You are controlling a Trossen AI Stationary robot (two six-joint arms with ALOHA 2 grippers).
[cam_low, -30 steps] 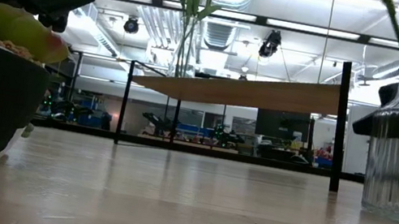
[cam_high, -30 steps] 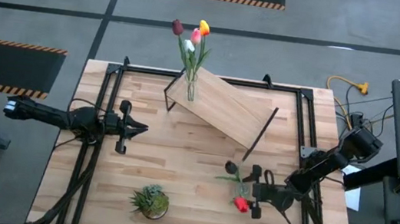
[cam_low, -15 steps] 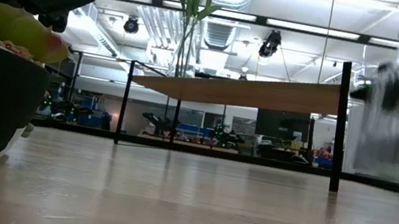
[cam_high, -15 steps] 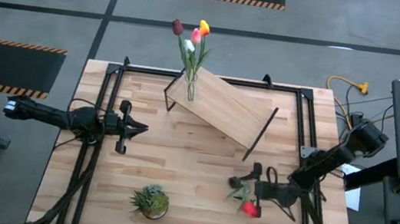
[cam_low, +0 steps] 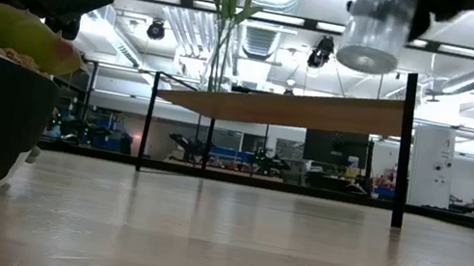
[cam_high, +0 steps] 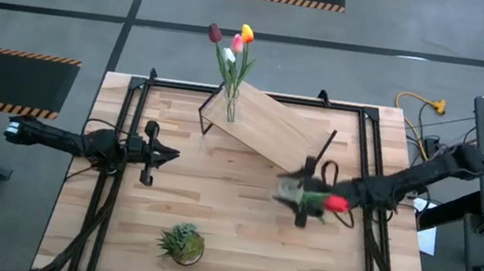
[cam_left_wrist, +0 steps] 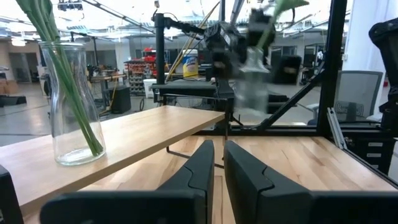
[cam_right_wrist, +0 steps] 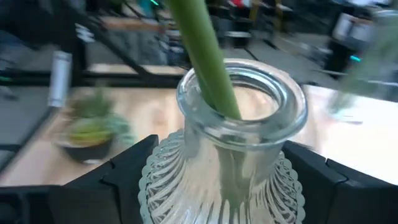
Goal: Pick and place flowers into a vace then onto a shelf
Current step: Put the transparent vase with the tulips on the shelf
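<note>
The right gripper (cam_high: 307,198) is carrying the ribbed glass vase (cam_right_wrist: 225,158) above the table, at 4 o'clock from the shelf (cam_high: 266,129), fingers spread wide around its body. Glass is likely rigid, slippery and fragile: gripping below the neck seems best. Its flower stem (cam_right_wrist: 205,62) looks light and flexible. The left gripper (cam_high: 152,153) is waiting at the table's 9 o'clock side, fingers closed and empty.

We see a slatted wooden tabletop (cam_high: 213,211) carrying a light plank shelf (cam_high: 271,132) on thin black legs, set at an angle toward the far edge. On the shelf's left end stands a clear glass vase (cam_high: 230,108) holding tulips (cam_high: 233,41). A small bushy potted plant (cam_high: 182,243) sits directly on the tabletop near its front edge.
</note>
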